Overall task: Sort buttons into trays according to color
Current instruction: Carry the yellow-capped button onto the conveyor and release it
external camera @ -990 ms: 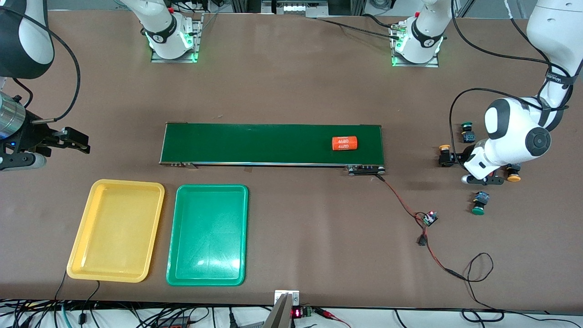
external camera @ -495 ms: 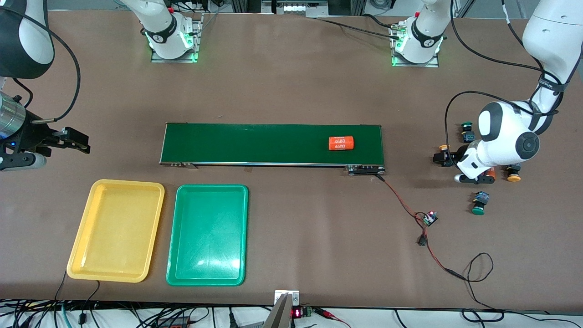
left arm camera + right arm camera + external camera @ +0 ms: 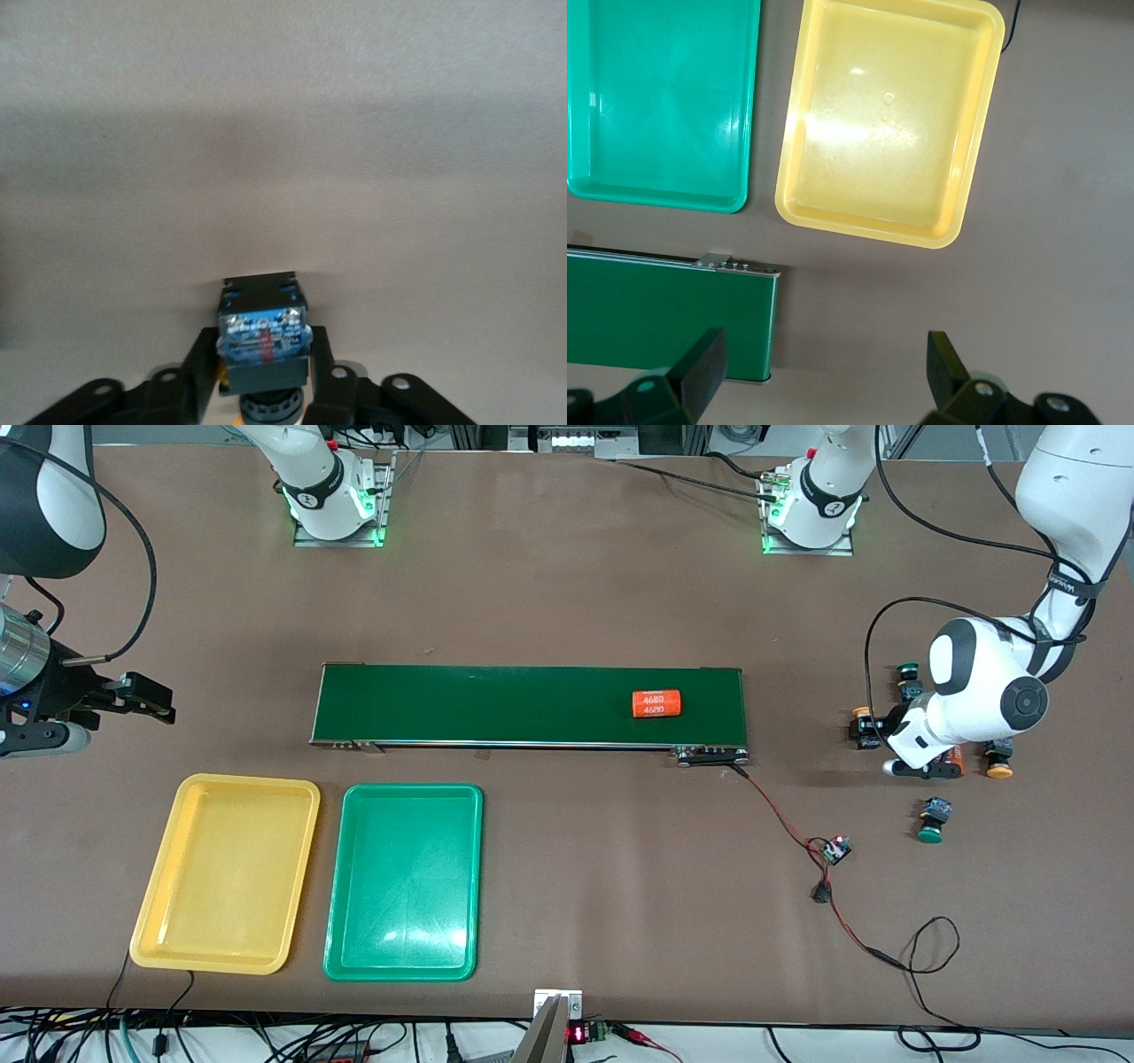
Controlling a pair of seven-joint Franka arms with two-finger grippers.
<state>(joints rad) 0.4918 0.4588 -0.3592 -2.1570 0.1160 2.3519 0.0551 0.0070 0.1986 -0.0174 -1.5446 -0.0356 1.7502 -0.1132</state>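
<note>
On the brown table (image 3: 567, 602) I see my left gripper (image 3: 263, 394) down at the left arm's end, fingers clamped on a button (image 3: 262, 335) among the other buttons (image 3: 932, 819). My right gripper (image 3: 824, 367) waits wide open, up near the empty yellow tray (image 3: 226, 872) and green tray (image 3: 405, 881).
</note>
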